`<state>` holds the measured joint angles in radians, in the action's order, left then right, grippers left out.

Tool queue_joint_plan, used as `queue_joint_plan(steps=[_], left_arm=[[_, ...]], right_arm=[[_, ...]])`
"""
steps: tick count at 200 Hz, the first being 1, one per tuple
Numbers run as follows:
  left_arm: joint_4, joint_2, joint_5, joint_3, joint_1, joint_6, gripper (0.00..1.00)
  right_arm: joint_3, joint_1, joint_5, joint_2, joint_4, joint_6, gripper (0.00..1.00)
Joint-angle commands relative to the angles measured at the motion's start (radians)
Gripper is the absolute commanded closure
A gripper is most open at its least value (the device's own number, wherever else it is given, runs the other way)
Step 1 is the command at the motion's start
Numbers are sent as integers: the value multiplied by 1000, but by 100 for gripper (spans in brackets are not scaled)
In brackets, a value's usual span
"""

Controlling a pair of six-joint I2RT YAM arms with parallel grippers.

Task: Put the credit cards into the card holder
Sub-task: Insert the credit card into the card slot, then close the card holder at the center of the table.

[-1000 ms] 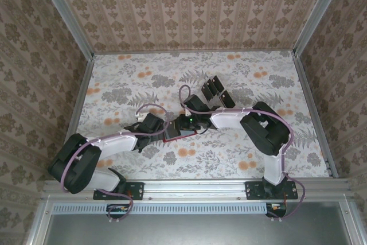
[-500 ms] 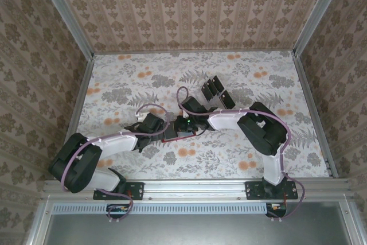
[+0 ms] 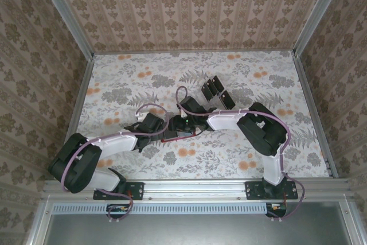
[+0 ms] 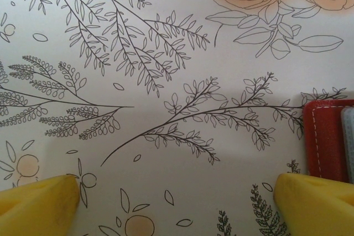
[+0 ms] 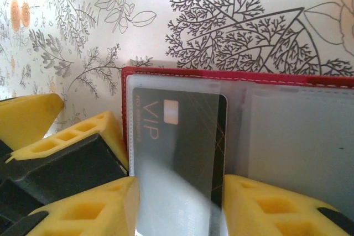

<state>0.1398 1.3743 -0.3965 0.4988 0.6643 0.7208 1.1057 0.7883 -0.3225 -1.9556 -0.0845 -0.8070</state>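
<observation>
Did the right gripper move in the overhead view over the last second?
Yes: the right gripper has shifted slightly left, away from the card rack, which has not moved.

Left hand [image 4: 177, 205] spread over bare tablecloth [image 4: 166, 53], card holder [image 4: 326, 136] just beside one finger, rack [image 3: 217, 91] apparently well behind.

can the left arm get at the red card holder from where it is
Probably yes. The left gripper stands open, and the edge of the card holder lies right beside one of its fingers, nothing between. The right gripper crowds it though, straddling a card.
</observation>
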Motion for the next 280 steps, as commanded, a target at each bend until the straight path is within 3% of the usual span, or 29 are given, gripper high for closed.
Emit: queue_joint_plan(steps=[1,96,140,173,196,239,280], left_arm=[[5,-9,34,-16,-29,-30,1],[50,-104,62,-16,-92,-55,1],[81,-208,104,-33,-112,-72,0],[56,-280,211,-65,-120,-69,0],[12,-296,290,-86,-118,-45,0],[-52,-293,347,-113,-111,50,0],[-67,-307,345,-129,-101,94,0]], right_arm=[[11,18,-27,17,0,-11,51],[33,45,-39,5,-14,-37,46],[27,41,0,139,57,33,45],[23,32,132,269,227,136,44],[61,35,301,288,403,248,43],[154,64,527,195,587,395,40],[213,91,593,89,615,430,40]])
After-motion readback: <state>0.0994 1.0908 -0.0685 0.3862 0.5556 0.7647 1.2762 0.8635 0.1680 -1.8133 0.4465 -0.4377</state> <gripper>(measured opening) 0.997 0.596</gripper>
